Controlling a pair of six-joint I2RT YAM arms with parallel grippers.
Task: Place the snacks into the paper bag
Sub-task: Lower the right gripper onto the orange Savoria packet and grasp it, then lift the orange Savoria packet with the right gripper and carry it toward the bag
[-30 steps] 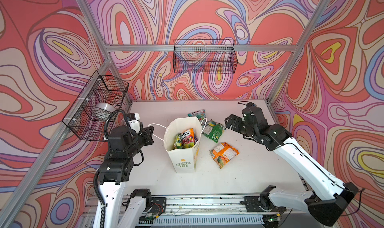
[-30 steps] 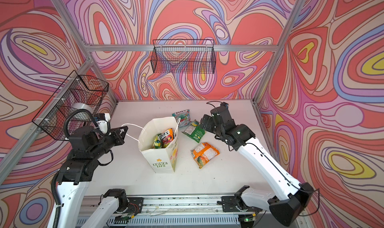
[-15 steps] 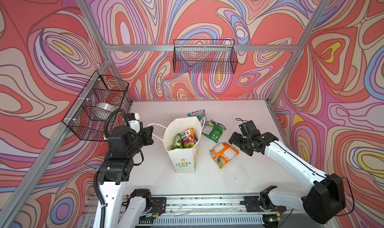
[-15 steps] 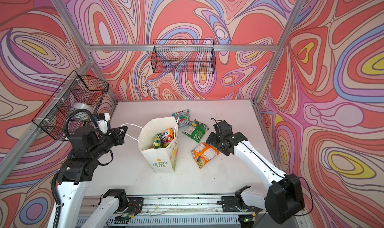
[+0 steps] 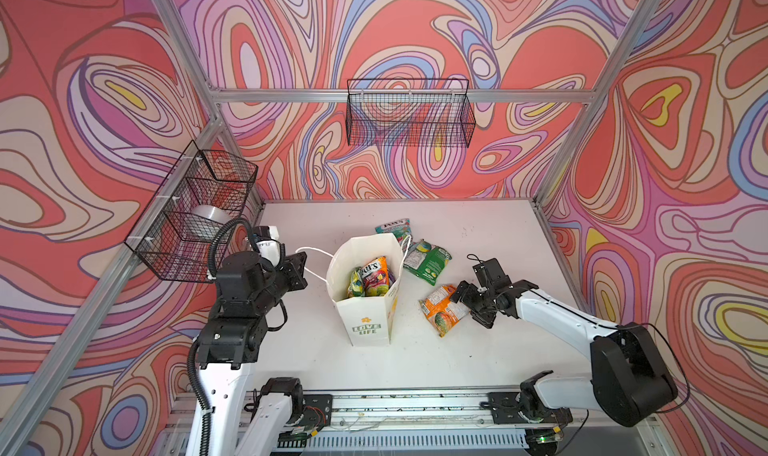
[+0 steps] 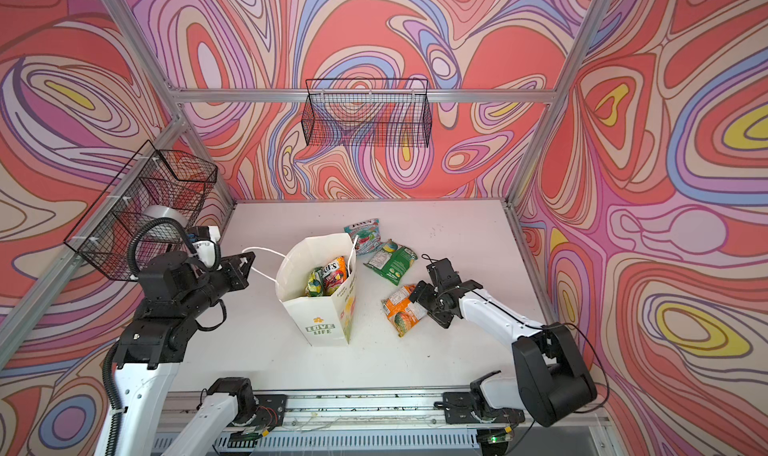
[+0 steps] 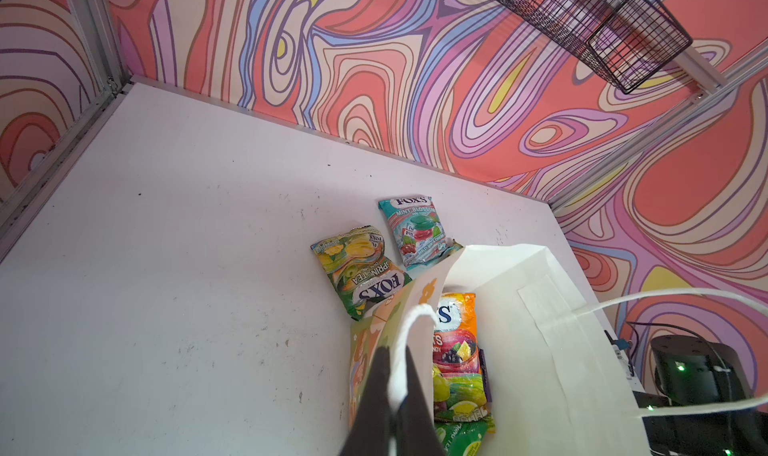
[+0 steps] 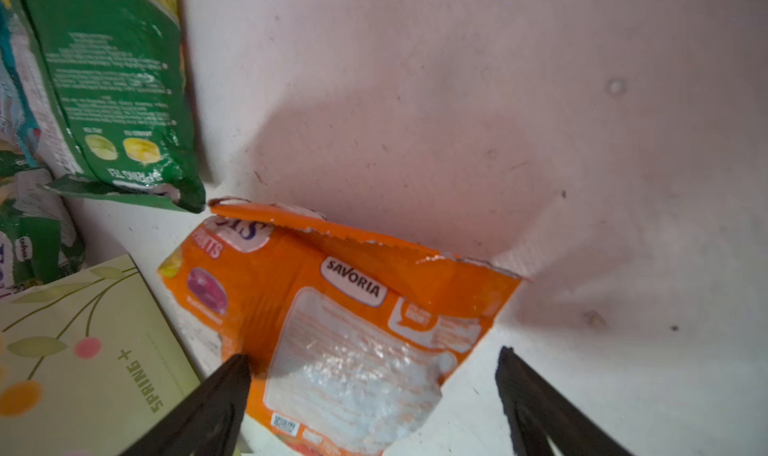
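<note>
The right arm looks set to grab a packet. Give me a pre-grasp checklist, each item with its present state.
1. Right gripper open: ok.
2. Orange packet between its jaws: ok, one fingertip sits at the packet's edge.
3. Left gripper shut on the cord handle: ok.
4. Paper bag upright, mouth open: ok.
5. Fingers low enough to pinch the packet: cannot tell.
</note>
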